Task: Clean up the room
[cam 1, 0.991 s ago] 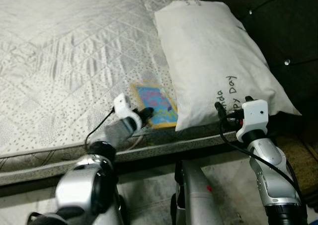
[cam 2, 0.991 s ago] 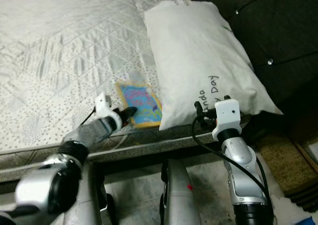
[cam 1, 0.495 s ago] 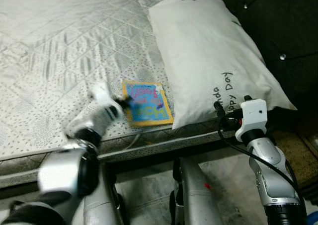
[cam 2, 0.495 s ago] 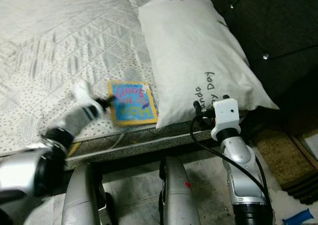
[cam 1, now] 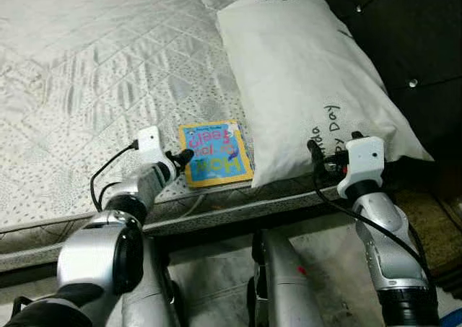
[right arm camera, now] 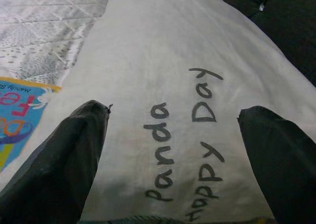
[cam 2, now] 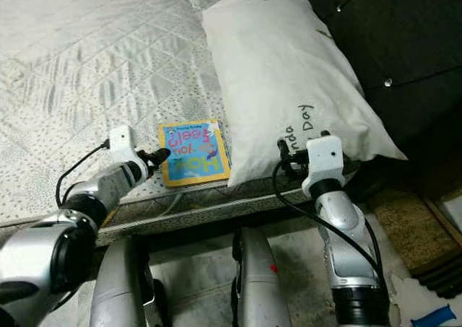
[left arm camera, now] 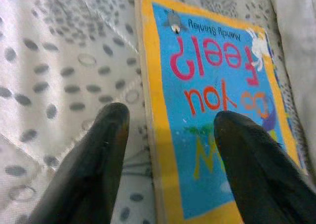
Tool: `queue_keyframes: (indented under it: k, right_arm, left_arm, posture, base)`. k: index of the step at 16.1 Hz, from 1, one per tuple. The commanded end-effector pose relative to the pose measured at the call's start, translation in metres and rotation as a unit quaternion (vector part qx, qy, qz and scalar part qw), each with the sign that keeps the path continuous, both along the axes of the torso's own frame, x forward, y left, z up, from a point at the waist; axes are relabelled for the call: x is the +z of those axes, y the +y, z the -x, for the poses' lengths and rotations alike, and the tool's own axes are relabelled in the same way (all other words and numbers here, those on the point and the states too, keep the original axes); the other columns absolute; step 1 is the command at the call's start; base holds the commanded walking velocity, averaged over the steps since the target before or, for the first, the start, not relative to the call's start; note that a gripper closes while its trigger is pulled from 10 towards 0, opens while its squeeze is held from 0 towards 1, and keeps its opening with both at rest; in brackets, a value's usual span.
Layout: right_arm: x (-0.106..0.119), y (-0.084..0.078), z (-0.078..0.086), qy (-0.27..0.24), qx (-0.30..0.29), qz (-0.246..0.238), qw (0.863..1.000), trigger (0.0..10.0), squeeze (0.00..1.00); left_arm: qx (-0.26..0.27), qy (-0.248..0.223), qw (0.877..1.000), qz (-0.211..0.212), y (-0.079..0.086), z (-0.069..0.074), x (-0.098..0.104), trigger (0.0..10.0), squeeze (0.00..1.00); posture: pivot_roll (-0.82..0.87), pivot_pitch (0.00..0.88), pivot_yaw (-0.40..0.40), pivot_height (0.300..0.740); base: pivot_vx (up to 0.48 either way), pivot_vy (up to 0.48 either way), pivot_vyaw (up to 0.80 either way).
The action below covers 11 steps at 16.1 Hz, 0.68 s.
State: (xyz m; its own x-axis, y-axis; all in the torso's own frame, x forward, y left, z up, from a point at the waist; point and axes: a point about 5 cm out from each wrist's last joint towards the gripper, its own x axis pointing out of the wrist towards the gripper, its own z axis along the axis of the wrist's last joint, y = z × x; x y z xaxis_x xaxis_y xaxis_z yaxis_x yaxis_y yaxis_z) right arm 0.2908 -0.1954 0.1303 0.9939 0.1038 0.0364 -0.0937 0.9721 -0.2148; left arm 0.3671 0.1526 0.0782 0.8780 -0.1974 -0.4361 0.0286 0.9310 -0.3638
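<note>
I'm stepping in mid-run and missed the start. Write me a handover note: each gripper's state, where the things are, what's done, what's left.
Left gripper: open, fingers straddling the near left edge of the book, having just let go of it.
Right gripper: open, poised at the near end of the pillow, holding nothing.
The book lies flat on the mattress near its front edge, beside the pillow, which rests at the mattress's right side against the dark headboard.
Done: the book laid down flat beside the pillow.
Left: draw the left gripper back from the book; probably tidy the pillow.
</note>
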Motion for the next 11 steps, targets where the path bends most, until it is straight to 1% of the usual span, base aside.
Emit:
queue_keyframes:
  k: [1, 2, 4, 5, 6, 7, 8, 9, 10, 11]
  right_arm:
    - [-0.003, 0.003, -0.003, 0.001, -0.002, -0.008, 1.000, 10.0, 0.00]
    - [-0.004, 0.005, -0.005, 0.001, -0.001, -0.013, 1.000, 10.0, 0.00]
    - [-0.004, 0.019, -0.011, -0.002, 0.012, -0.037, 0.999, 10.0, 0.00]
    - [-0.006, 0.032, -0.014, -0.001, 0.028, -0.055, 0.998, 10.0, 0.00]
    - [-0.005, 0.042, -0.017, -0.001, 0.043, -0.068, 0.997, 10.0, 0.00]
    - [-0.005, 0.050, -0.018, 0.002, 0.061, -0.086, 0.994, 10.0, 0.00]
    - [-0.003, 0.063, -0.020, 0.004, 0.087, -0.114, 0.990, 10.0, 0.00]
    - [-0.001, 0.070, -0.024, -0.003, 0.091, -0.118, 0.989, 10.0, 0.00]
    - [0.002, 0.076, -0.026, -0.007, 0.095, -0.129, 0.987, 10.0, 0.00]
    - [0.006, 0.080, -0.030, -0.011, 0.099, -0.150, 0.984, 10.0, 0.00]
  left_arm:
    - [0.025, -0.059, 0.998, -0.012, 0.004, -0.005, 0.011, 10.0, 1.00]
    - [0.036, -0.078, 0.996, -0.011, 0.005, -0.005, 0.013, 10.0, 1.00]
    - [0.062, -0.139, 0.988, -0.037, 0.013, 0.004, 0.016, 10.0, 1.00]
    - [0.090, -0.195, 0.976, -0.048, 0.021, 0.016, 0.020, 10.0, 1.00]
    - [0.100, -0.210, 0.970, -0.073, 0.027, 0.029, 0.018, 10.0, 1.00]
    - [0.111, -0.220, 0.964, -0.098, 0.031, 0.042, 0.017, 10.0, 1.00]
    - [0.130, -0.242, 0.951, -0.144, 0.037, 0.063, 0.018, 10.0, 1.00]
    - [0.146, -0.240, 0.940, -0.195, 0.041, 0.074, 0.016, 10.0, 1.00]
    - [0.177, -0.233, 0.923, -0.250, 0.045, 0.083, 0.015, 10.0, 1.00]
    - [0.192, -0.235, 0.916, -0.262, 0.046, 0.088, 0.016, 10.0, 0.93]
  posture:
    - [-0.17, 0.170, -0.021, 0.578]
    - [-0.16, 0.163, -0.017, 0.578]
    - [-0.11, 0.139, -0.011, 0.578]
    - [-0.09, 0.127, -0.005, 0.578]
    - [-0.08, 0.118, 0.002, 0.578]
    - [-0.06, 0.102, 0.010, 0.578]
    - [-0.04, 0.089, 0.013, 0.578]
    - [-0.02, 0.076, 0.016, 0.578]
    - [-0.01, 0.069, 0.017, 0.578]
    - [0.01, 0.054, 0.018, 0.578]
  base:
    - [0.000, 0.000, 0.00]
    - [0.000, 0.000, 0.00]
    - [0.000, 0.000, 0.00]
    - [0.000, 0.000, 0.00]
    - [0.000, 0.000, 0.00]
    - [0.000, 0.000, 0.00]
    - [0.000, 0.000, 0.00]
    - [0.000, 0.000, 0.00]
    - [0.000, 0.000, 0.00]
    - [0.000, 0.000, 0.00]
